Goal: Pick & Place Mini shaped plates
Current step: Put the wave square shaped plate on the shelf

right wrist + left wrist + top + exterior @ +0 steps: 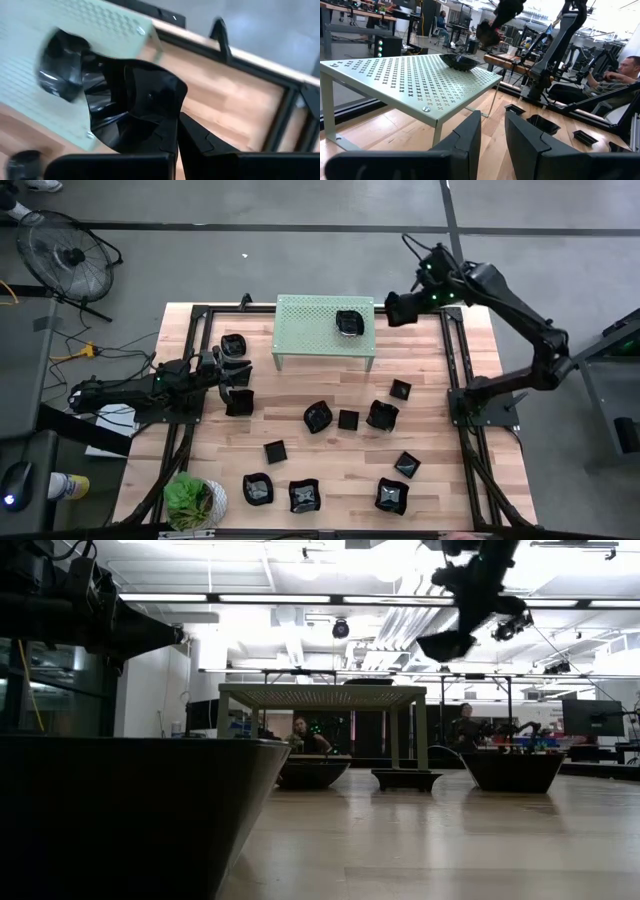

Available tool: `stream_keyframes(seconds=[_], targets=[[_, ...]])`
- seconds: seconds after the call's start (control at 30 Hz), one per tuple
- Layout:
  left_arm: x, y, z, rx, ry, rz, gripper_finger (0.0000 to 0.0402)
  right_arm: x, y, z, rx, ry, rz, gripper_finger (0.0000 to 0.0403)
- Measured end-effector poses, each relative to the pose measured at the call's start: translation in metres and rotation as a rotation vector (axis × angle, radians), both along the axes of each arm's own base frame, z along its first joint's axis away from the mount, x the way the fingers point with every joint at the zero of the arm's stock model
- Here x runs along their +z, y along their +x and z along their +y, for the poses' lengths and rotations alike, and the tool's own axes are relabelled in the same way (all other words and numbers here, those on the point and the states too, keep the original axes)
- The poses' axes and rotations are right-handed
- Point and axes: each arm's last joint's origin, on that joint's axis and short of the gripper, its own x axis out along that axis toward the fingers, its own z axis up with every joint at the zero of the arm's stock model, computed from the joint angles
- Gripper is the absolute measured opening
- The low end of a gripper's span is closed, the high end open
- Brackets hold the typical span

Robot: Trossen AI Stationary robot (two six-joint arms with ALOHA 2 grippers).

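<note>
Several glossy black mini plates lie scattered on the wooden table [330, 470], among them one [318, 417] mid-table and one [390, 496] near the front edge. Another plate [349, 323] sits flat on the pale green perforated shelf [310, 315]; it also shows in the left wrist view [459, 61]. My right gripper [398, 309] hangs in the air off the shelf's right end, shut on a black plate [135, 105]. My left gripper [228, 376] waits raised at the table's left, open and empty [492, 135], between two plates [233, 345] [238, 401]. My right gripper pinches the black plate by its rim [167, 127] between the two fingers. The plate is lifted clear of table and shelf and is tilted, showing below the gripper in the low view [447, 645].
A potted green plant [190, 498] stands at the table's near left corner. Black frame rails [455, 360] run along the table's sides. A fan [65, 255] stands on the floor beyond the far left. People sit in the room behind [620, 75].
</note>
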Motion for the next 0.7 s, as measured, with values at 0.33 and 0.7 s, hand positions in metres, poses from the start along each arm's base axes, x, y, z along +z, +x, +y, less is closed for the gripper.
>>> stream_keyframes(seconds=[0.33, 0.7], targets=[[0.0, 0.0, 0.0, 0.0, 0.0, 0.0, 0.0085, 0.012, 0.05, -0.015, 0.063, -0.062, -0.221, 0.0], [0.0, 0.0, 0.0, 0.0, 0.0, 0.0, 0.0085, -0.006, 0.11, -0.032, 0.138, -0.027, -0.464, 0.0]])
